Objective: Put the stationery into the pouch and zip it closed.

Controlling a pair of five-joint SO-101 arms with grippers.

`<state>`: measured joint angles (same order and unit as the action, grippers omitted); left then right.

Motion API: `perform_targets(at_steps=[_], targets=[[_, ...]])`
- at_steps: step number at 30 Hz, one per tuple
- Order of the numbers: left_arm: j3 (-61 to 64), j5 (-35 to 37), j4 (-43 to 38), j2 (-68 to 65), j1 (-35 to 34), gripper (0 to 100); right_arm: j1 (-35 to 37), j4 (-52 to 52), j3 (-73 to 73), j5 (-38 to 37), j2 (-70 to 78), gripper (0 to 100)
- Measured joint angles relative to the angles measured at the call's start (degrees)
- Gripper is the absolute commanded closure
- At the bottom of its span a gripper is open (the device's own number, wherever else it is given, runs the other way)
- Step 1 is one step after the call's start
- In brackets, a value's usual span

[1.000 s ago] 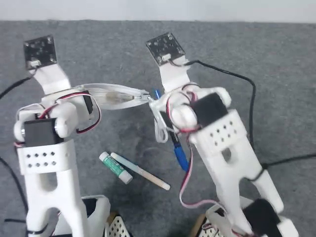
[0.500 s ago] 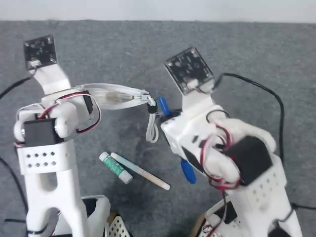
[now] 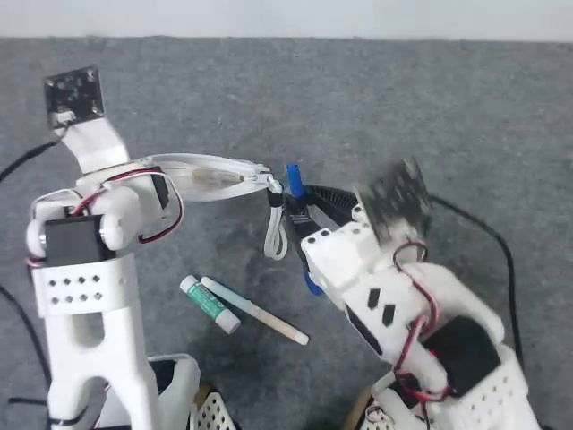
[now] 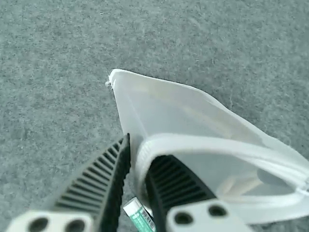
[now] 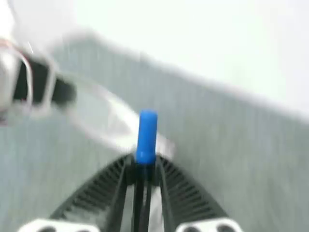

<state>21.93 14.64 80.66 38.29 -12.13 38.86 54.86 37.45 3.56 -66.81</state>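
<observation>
Grey carpet underfoot. The left gripper clamps the pouch rim; the right gripper pinches a blue pen, seemingly at the pouch mouth. Next, angle it inside. Two sticks lie on the carpet.

Blue pen mid hidden by rt arm — green tube mostly cut off.

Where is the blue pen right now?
In the high view the blue pen is clamped in the right gripper, its cap right beside the zipper end of the pouch.
</observation>
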Motion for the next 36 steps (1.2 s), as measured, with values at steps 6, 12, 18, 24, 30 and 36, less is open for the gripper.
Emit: perform_targets(at_steps=[6,12,18,24,30,36], targets=[[0.0,0.0,0.0,0.0,0.0,99,-0.1,-18.4,16.1,0.0,-10.9,98.2],[0.0,0.0,0.0,0.0,0.0,99,0.0,-25.8,19.4,0.0,-13.2,98.2],[0.0,0.0,0.0,0.0,0.0,99,0.0,-35.2,19.7,0.0,-13.1,98.2],[0.0,0.0,0.0,0.0,0.0,99,4.3,-44.3,20.0,0.0,-13.2,98.2],[0.0,0.0,0.0,0.0,0.0,99,4.6,-57.1,20.0,0.0,-5.6,98.2],[0.0,0.0,0.0,0.0,0.0,99,4.7,-69.3,20.0,0.0,7.3,98.2]])
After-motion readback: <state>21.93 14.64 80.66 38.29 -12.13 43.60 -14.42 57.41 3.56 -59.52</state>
